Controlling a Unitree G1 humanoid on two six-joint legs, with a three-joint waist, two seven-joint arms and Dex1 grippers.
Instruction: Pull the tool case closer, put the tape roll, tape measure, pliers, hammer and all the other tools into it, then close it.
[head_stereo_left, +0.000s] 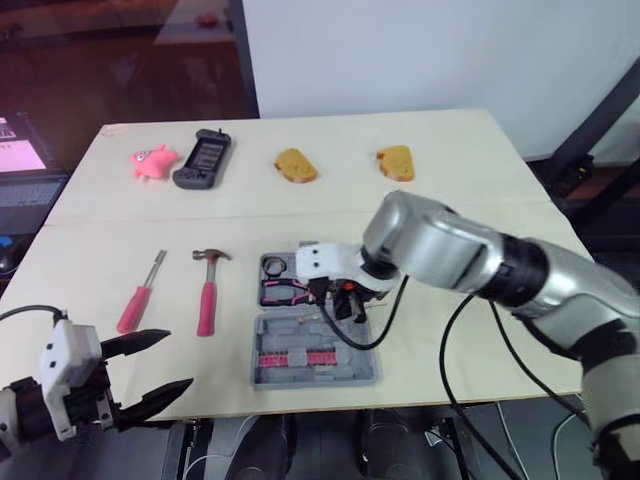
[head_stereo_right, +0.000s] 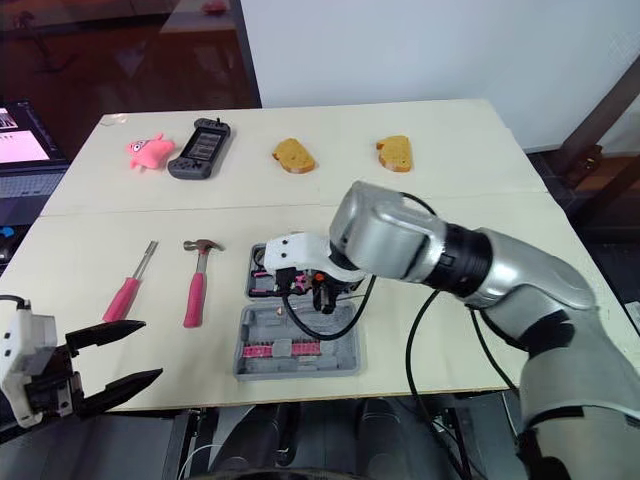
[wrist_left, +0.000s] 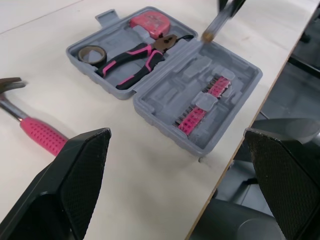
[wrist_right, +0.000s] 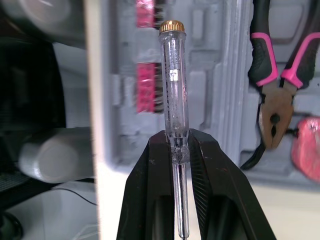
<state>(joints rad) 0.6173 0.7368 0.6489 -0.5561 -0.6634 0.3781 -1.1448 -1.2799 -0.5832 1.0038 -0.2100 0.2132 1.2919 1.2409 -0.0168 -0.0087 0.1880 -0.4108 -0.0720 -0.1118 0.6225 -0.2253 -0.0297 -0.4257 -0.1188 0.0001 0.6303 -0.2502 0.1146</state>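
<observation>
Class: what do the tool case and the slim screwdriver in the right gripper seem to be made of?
Tool case: grey plastic, matte, judging by its moulded recesses and dull even surface. Screwdriver: clear glossy plastic handle, likely, as the case shows through it; its end cap looks brass-coloured metal, given the yellow shine.

You look to be in a robot lab or test room: a plain pale table (head_stereo_left: 450, 170) before a bare white wall (head_stereo_left: 420, 50), a laptop (head_stereo_left: 30, 190) beside it, a black metal frame (head_stereo_left: 590, 130), and staged props such as a toy pig (head_stereo_left: 153, 161), a console (head_stereo_left: 203, 158) and bread (head_stereo_left: 295, 165).
</observation>
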